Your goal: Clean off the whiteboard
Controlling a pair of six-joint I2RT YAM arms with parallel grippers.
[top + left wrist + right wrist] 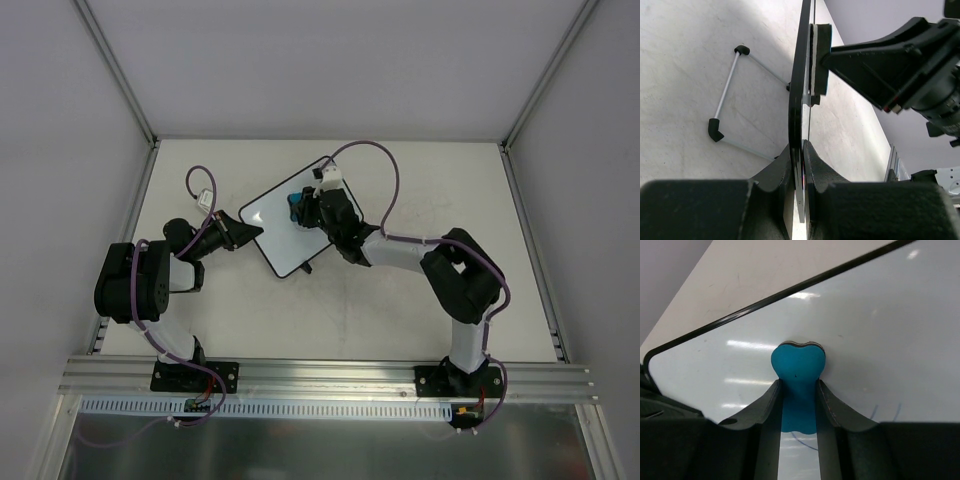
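The whiteboard is held tilted above the table, its white face to the right arm. My left gripper is shut on its left edge; in the left wrist view the board is edge-on between my fingers. My right gripper is shut on the blue bone-shaped eraser and presses it flat on the board. In the right wrist view the eraser sits between the jaws on the board. Faint blue pen strokes show near the fingers.
The board's wire stand with two black feet hangs behind it above the table. White walls with metal posts enclose the table. An aluminium rail runs along the near edge by the arm bases.
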